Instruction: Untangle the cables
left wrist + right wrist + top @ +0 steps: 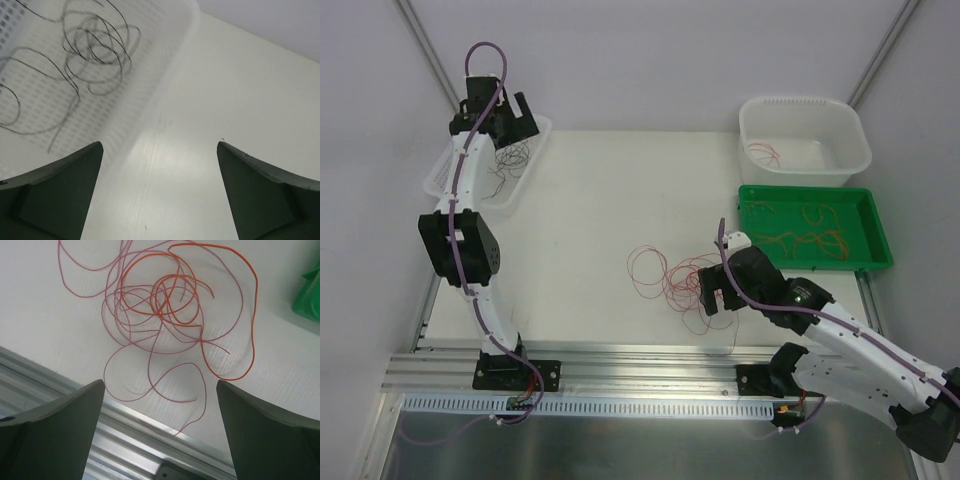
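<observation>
1. The left pincer is wide open and holds nothing. It hangs over the edge of a white basket with little holes, at the far left of the desk.
2. Thin dark cables lie curled in that basket.
3. The right pincer is wide open too, with nothing in it.
4. A tangle of red and orange cables lies on the desk just in front of it, near the metal rail.
5. More orange cables lie in a green tray. A few red cables lie in a white tub behind it.
</observation>
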Robot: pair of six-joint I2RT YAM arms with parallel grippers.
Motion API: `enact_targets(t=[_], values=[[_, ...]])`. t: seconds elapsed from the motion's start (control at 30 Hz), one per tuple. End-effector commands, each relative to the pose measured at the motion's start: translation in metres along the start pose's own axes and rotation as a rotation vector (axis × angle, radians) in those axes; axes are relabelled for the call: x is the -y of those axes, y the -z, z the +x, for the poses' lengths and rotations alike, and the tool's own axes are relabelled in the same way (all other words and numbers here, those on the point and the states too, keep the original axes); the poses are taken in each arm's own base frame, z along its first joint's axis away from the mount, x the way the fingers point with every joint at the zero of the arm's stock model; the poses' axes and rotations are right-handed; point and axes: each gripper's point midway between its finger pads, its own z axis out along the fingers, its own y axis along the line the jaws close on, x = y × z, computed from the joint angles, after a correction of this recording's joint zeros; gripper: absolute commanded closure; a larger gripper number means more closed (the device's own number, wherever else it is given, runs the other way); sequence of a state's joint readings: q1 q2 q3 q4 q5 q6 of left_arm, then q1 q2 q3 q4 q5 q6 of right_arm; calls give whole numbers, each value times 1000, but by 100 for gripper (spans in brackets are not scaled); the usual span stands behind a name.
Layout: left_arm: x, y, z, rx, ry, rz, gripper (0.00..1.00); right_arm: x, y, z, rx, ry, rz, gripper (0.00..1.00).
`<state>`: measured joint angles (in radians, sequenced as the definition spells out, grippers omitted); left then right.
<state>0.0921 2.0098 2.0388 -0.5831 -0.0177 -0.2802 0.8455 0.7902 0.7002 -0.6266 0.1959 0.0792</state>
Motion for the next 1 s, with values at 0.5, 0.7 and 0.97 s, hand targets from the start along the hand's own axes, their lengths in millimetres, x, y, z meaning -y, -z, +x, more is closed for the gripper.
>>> enact_targets(t=[0.5,0.7,0.97], values=[[117,184,284,-359,-464,450,1,-12,-56,-12,-73,-138,-111,34],[96,176,313,-420,-508,402,1,-29,-83,-1,-127,-155,-102,34],[83,169,305,-377,-556,330,1,-49,-128,0,-204,-85,-46,47]])
